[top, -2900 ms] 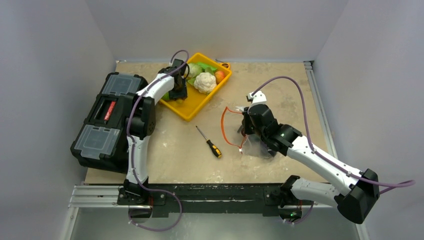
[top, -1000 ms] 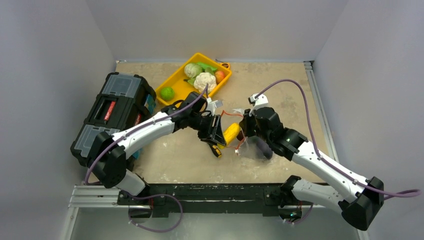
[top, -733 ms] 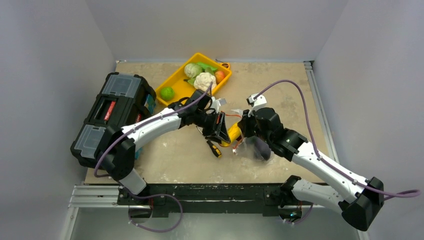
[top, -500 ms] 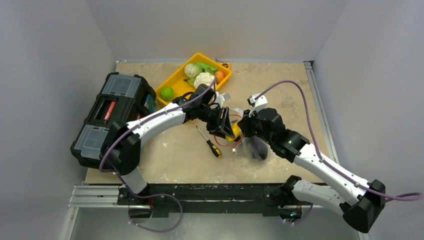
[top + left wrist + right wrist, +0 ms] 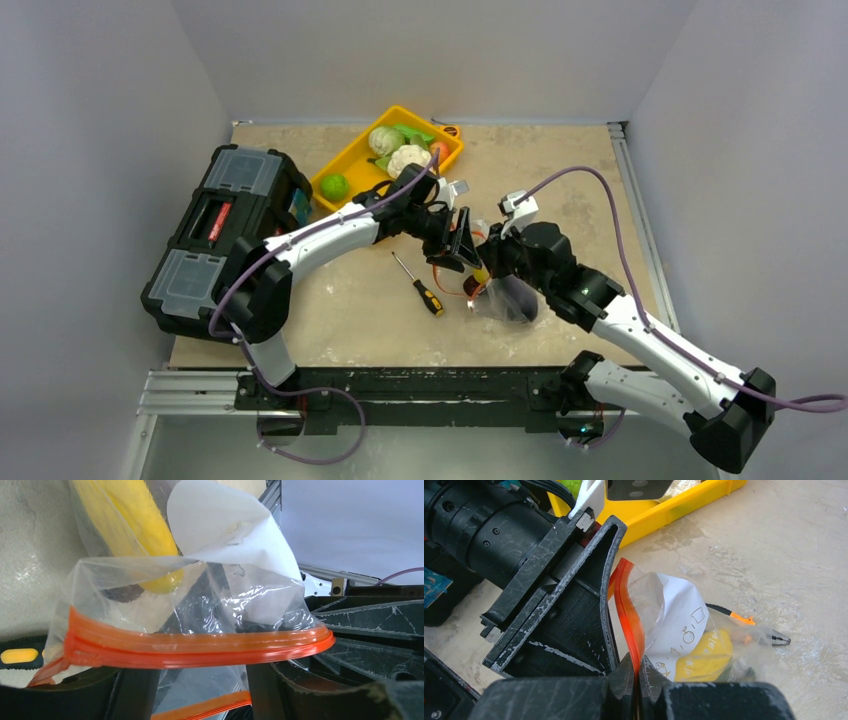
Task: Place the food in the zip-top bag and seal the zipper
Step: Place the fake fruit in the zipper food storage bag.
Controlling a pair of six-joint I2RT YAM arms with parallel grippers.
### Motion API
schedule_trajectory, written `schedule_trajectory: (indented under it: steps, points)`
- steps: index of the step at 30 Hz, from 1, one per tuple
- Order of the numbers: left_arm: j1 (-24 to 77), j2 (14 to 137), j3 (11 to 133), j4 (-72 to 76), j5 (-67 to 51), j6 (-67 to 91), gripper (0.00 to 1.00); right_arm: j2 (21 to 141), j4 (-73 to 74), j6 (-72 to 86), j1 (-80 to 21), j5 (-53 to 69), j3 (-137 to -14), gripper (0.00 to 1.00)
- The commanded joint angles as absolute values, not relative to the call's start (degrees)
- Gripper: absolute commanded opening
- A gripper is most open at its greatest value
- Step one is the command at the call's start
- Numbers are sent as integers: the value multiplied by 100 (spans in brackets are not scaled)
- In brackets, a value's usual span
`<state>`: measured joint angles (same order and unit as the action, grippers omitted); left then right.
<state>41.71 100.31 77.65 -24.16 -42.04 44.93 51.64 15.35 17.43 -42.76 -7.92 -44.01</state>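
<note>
The clear zip-top bag (image 5: 505, 296) lies at mid-table with its mouth facing left. Its orange zipper (image 5: 200, 647) hangs in an open loop. My right gripper (image 5: 638, 672) is shut on one strand of that zipper (image 5: 626, 610) and holds it up. My left gripper (image 5: 465, 248) is at the bag's mouth, open, its fingers (image 5: 131, 695) apart with only loose plastic between them. The yellow corn (image 5: 135, 525) lies inside the bag, beyond those fingers. A dark piece of food (image 5: 516, 298) is in there too. Cabbage (image 5: 383, 138), cauliflower (image 5: 405, 158) and lime (image 5: 334, 186) sit in the yellow tray (image 5: 372, 212).
A screwdriver (image 5: 420, 285) lies just left of the bag, under my left arm. A black toolbox (image 5: 220, 240) takes up the table's left edge. A thin black and orange tool (image 5: 749, 625) lies behind the bag. A white printed label (image 5: 679, 620) shows inside the bag.
My left arm swung from the tray to the bag's mouth with the corn. Its jaws have widened and the corn now lies in the bag. The right gripper kept its hold.
</note>
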Motion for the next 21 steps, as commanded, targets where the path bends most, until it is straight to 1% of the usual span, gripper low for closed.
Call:
schedule_trajectory:
  steps: [1,5,13,15,17,21]
  points:
    - [4203,9722,7712,-2107,-4279,4349,60,5027,1130,1607,-4315,-725,-4374,0]
    - [4188,9663,7717,-2159,-4288,4275,61,5071,1184,1591,-4313,-768,-4414,0]
    - [4076,9156,7673,-2818,-3732,3630,61,5102,1160,1618,-4314,-856,-4375,0]
    - [3947,8841,7373,-2630,-3706,3631,60,5121,1199,1629,-4314,-881,-4408,0]
    - [3803,8391,6915,-2130,-3709,3686,60,5109,1142,1646,-4311,-906,-4371,0]
    - [3521,7432,6141,-1374,-3299,3836,60,5204,1141,1660,-4315,-838,-4447,0]
